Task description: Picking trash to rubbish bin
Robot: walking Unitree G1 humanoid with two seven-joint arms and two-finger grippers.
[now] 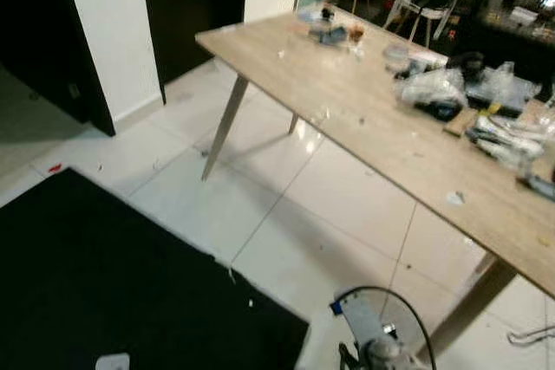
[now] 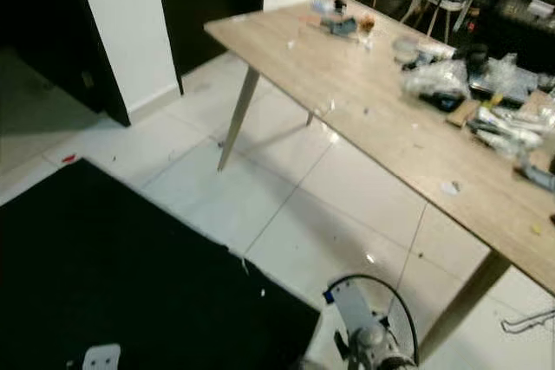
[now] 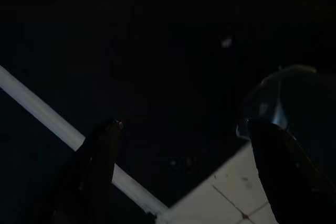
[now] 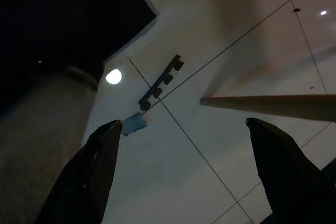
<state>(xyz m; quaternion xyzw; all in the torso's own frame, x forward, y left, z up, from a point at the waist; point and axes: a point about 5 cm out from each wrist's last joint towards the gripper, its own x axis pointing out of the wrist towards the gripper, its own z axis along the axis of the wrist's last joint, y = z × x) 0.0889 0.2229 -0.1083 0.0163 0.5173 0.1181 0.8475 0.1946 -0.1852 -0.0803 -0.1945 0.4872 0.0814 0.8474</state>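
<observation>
— Down by the floor, both arms hang low. Right pincer [image 4: 181, 166], what have you got?

— Fingers spread wide, nothing between them. Beyond the tips lie pale floor tiles [image 4: 173, 182], and past the gap between the fingers sits a small blue scrap [image 4: 134, 124], just beside a dark notched strip [image 4: 160, 83]. A wooden leg [image 4: 273, 106] crosses beyond the far finger, and a black rug [image 4: 63, 14] edge lies further out.

— And the left pincer [image 3: 184, 174]?

— Also released, fingers well apart, gripping nothing. It's very dark there: mostly the black rug beyond the tips, a pale strip running past one finger [image 3: 97, 166], a corner of tile between the two.

— From the head view, where's the trash?

— Up on the long wooden surface [image 1: 347, 119], well away from both pincers and far above them. Crumpled clear plastic bags [image 1: 431, 88] pile up toward its far side with dark items beneath, more wrappers [image 1: 507, 140] next to them, and a small white scrap [image 1: 455, 198] lies alone near the closer edge. Tiny bits speckle the floor tiles near the rug edge, closer to the pincers than anything on the surface. A small red bit [image 1: 55, 167] lies on the tiles by the dark doorway [image 1: 35, 32].

— Any bin?

— Can't make one out. A black cable loop [image 1: 386, 301] arcs over the robot's body at the bottom.
</observation>
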